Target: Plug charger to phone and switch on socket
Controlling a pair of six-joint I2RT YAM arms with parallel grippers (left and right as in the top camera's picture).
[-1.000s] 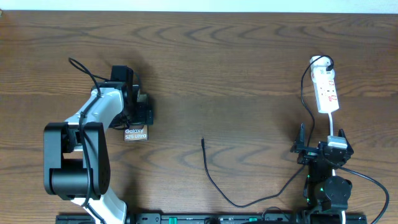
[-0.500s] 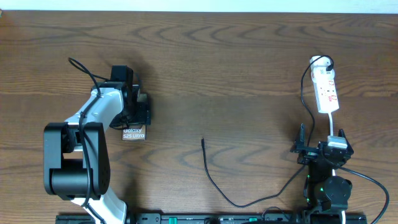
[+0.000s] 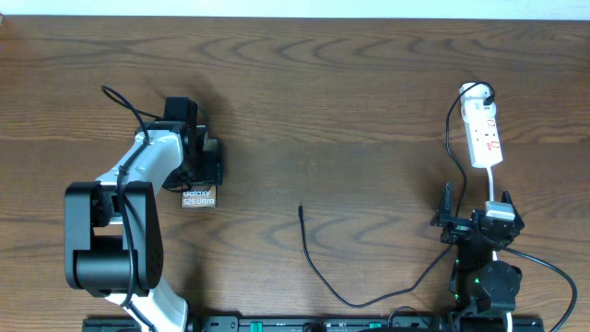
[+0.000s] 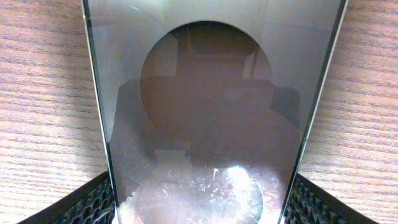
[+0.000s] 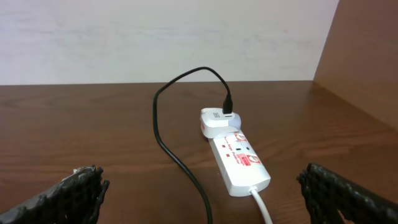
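The left tool (image 4: pixel 200 204) is closed on the Galaxy S25 Ultra phone (image 3: pixel 199 197) at 9 o'clock on the worktop (image 3: pixel 350 101), with its pads (image 4: pixel 93 202) against both long edges. The right tool (image 5: pixel 205 196), at 4 o'clock, gapes wide and holds nothing. The charger cable (image 3: pixel 301 212) lies loose with its tip near the centre. The white power strip (image 3: pixel 484 134) sits at 2 o'clock.

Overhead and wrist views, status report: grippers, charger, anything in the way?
Left gripper shut on phone. Right gripper open, empty. Charger tip loose on table, unplugged. Nothing between tip and phone.
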